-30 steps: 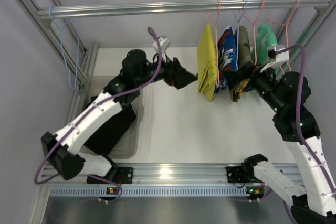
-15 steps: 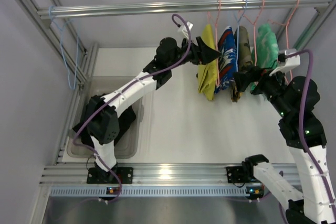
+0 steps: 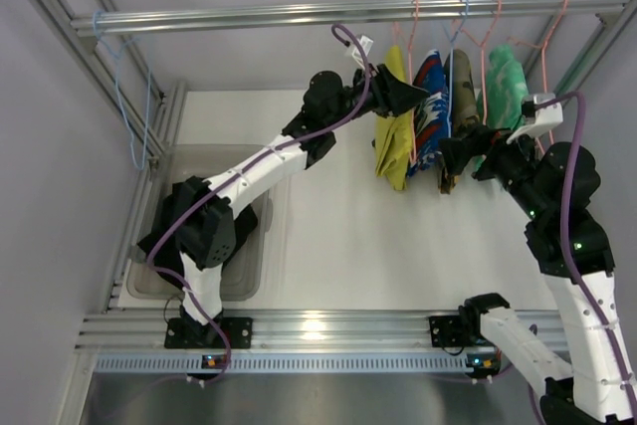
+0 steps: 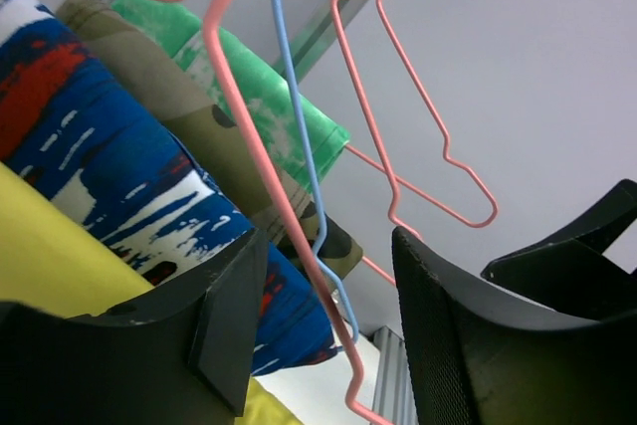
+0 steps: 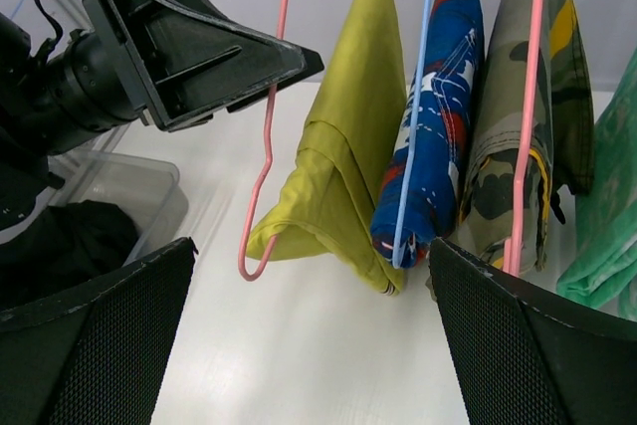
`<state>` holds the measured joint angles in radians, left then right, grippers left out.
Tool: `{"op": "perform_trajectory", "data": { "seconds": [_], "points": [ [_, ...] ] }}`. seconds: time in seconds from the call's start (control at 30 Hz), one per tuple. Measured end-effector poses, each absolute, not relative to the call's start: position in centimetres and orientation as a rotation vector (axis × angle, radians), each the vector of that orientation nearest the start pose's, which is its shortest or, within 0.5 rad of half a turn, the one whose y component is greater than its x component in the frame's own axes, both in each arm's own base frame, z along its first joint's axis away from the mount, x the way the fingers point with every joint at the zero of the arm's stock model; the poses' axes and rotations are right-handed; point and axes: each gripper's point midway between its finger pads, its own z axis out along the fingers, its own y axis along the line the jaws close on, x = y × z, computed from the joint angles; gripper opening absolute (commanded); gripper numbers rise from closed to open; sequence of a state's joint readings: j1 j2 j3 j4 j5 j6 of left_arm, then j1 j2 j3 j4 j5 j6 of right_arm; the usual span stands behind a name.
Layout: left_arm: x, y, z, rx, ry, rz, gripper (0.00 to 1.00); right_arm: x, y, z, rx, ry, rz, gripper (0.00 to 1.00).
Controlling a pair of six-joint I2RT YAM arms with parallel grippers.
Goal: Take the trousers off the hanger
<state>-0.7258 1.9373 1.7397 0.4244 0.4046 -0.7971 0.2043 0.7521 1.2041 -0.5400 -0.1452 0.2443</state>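
Yellow trousers [image 3: 394, 136] [image 5: 348, 161] hang folded over a pink hanger [image 5: 265, 146] at the left end of the row on the rail. My left gripper [image 3: 416, 99] is raised at that hanger's upper part. In the left wrist view the left gripper [image 4: 326, 246] has its jaws partly apart, and the pink hanger wire [image 4: 249, 136] runs between them untouched. My right gripper [image 3: 456, 154] [image 5: 318, 335] stands wide open and empty, by the lower part of the camouflage garment. Black trousers [image 3: 204, 241] [image 5: 60, 246] lie in the clear bin [image 3: 244, 281].
Blue patterned [image 3: 433, 106], camouflage [image 3: 461, 97] and green [image 3: 506, 87] garments hang right of the yellow pair on the metal rail [image 3: 299, 15]. The far right pink hanger [image 3: 552, 42] holds the green garment. An empty blue hanger [image 3: 134, 131] hangs far left.
My left arm swung up and right from beside the bin to the yellow trousers' hanger, and its jaws narrowed. My right gripper shifted slightly right and stayed wide open.
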Motion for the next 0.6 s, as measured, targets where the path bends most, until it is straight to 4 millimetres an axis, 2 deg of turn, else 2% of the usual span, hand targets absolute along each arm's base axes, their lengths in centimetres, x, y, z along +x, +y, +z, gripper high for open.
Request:
{"op": "perform_trajectory", "data": {
  "seconds": [0.13, 0.23, 0.5, 0.53, 0.6],
  "points": [
    [37.1, -46.9, 38.5, 0.336, 1.522, -1.540, 0.53, 25.2, 8.7, 39.2, -0.074, 1.679, 0.463, 0.99],
    [36.7, -47.2, 37.4, 0.342, 1.552, -1.549, 0.46, 25.2, 8.6, 39.2, -0.064, 1.680, 0.465, 1.00],
    [35.3, -48.1, 37.4, 0.375, 1.553, -1.577, 0.19, 25.2, 8.8, 38.7, -0.055, 1.694, 0.485, 0.99],
    [35.3, -48.2, 37.6, 0.377, 1.554, -1.579, 0.11, 25.2, 8.8, 38.7, -0.056, 1.694, 0.488, 0.99],
    [35.1, -48.2, 37.5, 0.365, 1.595, -1.587, 0.03, 25.2, 8.9, 38.7, -0.058, 1.695, 0.491, 0.99]
  ]
}}
